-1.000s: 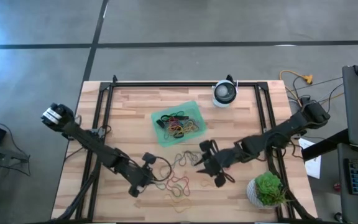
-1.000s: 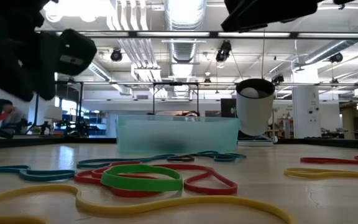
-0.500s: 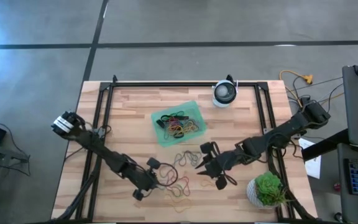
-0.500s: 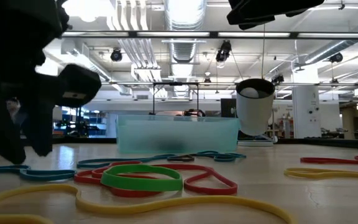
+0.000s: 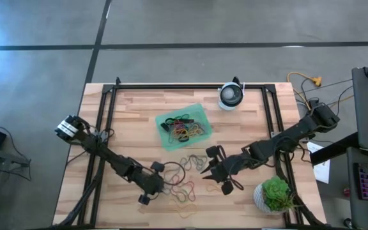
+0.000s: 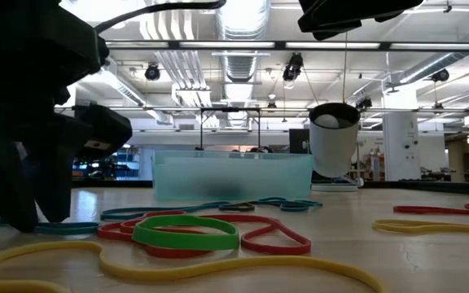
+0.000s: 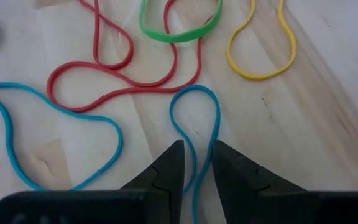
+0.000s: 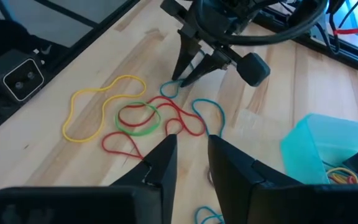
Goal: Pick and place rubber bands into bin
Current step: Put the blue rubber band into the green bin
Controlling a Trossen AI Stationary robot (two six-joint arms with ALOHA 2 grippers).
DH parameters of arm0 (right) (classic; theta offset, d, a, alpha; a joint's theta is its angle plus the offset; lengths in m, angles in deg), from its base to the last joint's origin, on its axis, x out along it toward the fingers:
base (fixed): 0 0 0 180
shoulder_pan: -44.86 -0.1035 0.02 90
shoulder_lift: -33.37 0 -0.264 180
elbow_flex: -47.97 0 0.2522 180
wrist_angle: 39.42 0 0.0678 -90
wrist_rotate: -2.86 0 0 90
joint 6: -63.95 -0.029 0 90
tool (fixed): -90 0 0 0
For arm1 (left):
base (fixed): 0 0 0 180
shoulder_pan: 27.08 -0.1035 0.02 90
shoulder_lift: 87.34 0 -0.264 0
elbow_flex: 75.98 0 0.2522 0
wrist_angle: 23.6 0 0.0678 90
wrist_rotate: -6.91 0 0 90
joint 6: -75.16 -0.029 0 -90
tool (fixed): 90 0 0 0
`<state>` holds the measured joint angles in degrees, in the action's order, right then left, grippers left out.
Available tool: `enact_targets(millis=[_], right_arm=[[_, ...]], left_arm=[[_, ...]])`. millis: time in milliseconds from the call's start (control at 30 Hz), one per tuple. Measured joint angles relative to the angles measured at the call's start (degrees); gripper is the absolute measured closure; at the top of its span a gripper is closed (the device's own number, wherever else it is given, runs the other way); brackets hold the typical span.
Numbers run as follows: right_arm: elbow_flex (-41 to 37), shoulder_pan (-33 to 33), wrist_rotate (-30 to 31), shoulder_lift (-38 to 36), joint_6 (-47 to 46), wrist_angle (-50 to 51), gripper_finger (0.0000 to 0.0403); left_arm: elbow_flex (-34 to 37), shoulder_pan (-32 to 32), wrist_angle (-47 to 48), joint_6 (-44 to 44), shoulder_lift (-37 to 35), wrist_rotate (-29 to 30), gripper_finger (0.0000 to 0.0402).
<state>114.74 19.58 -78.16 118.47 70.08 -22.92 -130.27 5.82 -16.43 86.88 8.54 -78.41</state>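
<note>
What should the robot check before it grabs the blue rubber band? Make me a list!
1. Left end effector down at the blue rubber band: ok, its fingers straddle the band on the table.
2. Band pinched yet: not ok, there is a gap between the fingers with the band running through it.
3. Only one band between the fingers: ok, the red rubber band and green rubber band lie further ahead.
4. Bin has room: ok, several bands inside, space left.
5. Right end effector out of the way: ok, it is above the table, apart from the left one.
</note>
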Motion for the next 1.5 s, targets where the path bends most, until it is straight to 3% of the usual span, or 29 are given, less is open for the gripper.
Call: enact_targets(millis=[467,767,1000,1267,1500], right_arm=[[0.01,0.0,-0.01,0.02,-1.26,0.04,0.0325],[0.01,0.0,-0.01,0.02,-1.28,0.06,0.0324],[0.01,0.0,-0.01,0.04,-1.59,0.37,0.0329],[0.01,0.0,-0.01,0.07,-1.68,0.39,0.033],[0.01,0.0,-0.01,0.11,-1.66,0.5,0.0324]], left_arm=[[2.44,0.07,-1.79,10.4,0.26,-0.04,0.0334],[2.71,0.22,-2.24,10.0,-0.33,0.01,0.0337],[3.28,0.28,-2.29,10.02,-0.24,-0.14,0.0396],[3.36,0.24,-2.06,9.86,-0.86,-0.14,0.04],[2.01,0.22,-0.06,2.61,-3.96,0.02,0.0401]])
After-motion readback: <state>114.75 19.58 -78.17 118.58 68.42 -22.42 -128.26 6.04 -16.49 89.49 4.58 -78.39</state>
